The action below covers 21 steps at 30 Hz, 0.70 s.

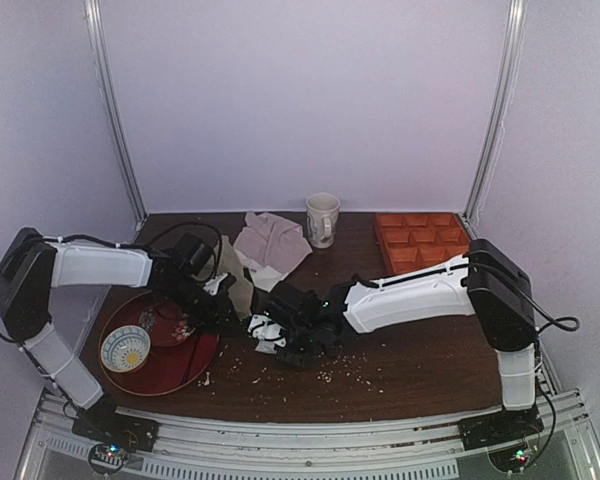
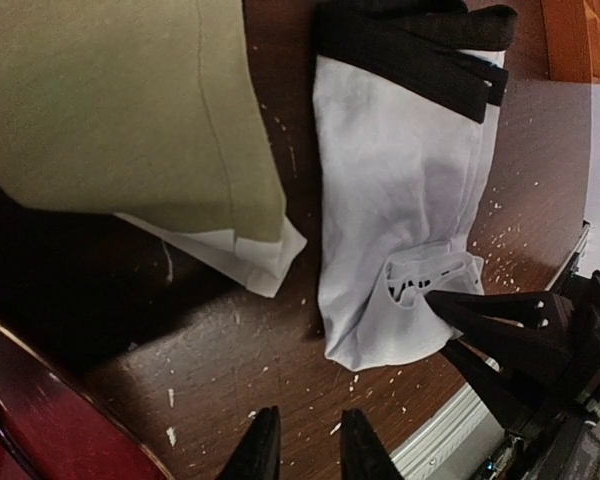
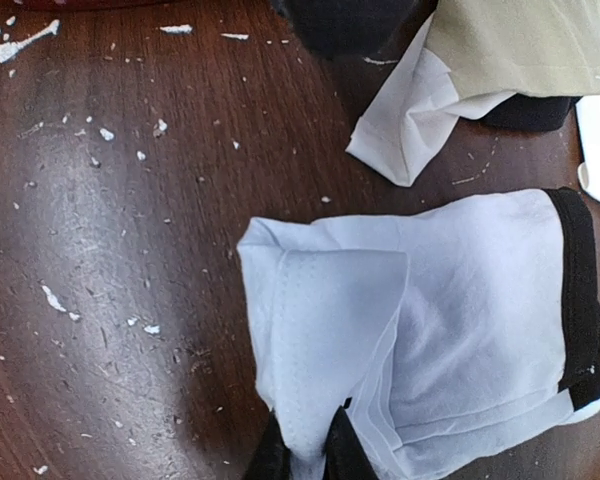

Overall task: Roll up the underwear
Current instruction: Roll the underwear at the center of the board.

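Observation:
The underwear lies folded into a narrow white strip on the brown table. Its black hems are at the far end, and the lettered waistband is bunched at the near end. My right gripper is shut on a folded-over flap of the white cloth; its black fingers show in the left wrist view at the waistband end. My left gripper hovers open just beside that end, with only bare table between its fingertips. From above, both grippers meet at the small white bundle.
An olive-beige garment with a white lining lies right beside the underwear. A pinkish-grey cloth, a mug and an orange compartment tray stand at the back. A red plate with a bowl sits at left. White crumbs litter the table.

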### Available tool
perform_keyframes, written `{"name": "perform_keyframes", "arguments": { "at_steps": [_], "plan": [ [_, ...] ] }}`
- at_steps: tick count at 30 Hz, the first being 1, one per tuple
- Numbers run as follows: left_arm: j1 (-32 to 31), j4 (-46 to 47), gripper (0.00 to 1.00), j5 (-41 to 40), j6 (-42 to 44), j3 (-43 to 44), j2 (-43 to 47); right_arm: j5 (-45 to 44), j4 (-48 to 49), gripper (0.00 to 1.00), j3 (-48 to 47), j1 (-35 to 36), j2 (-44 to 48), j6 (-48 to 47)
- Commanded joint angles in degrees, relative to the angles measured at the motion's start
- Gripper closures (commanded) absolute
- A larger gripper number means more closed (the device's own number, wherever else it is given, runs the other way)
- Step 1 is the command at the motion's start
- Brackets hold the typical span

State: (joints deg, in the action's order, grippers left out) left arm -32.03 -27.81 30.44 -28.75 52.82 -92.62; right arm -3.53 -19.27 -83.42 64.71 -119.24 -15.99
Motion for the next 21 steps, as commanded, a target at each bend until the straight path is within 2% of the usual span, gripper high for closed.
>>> {"name": "perform_keyframes", "arguments": {
  "at_steps": [1, 13, 21],
  "plan": [
    [0.7, -1.4, 0.7, -2.0, -0.7, -0.6, 2.7, 11.8, -10.0, 1.0, -4.7, -2.6, -3.6, 2.8],
    [0.8, -1.2, 0.7, -2.0, -1.1, -1.4, 4.6, 31.5, -17.6, 1.0, -13.8, -10.2, -10.7, 7.2],
    [0.8, -0.6, 0.7, -1.7, -1.2, -1.6, 4.6, 42.1, -17.4, 1.0, -14.5, -14.8, -12.9, 12.3]
  ]
}}
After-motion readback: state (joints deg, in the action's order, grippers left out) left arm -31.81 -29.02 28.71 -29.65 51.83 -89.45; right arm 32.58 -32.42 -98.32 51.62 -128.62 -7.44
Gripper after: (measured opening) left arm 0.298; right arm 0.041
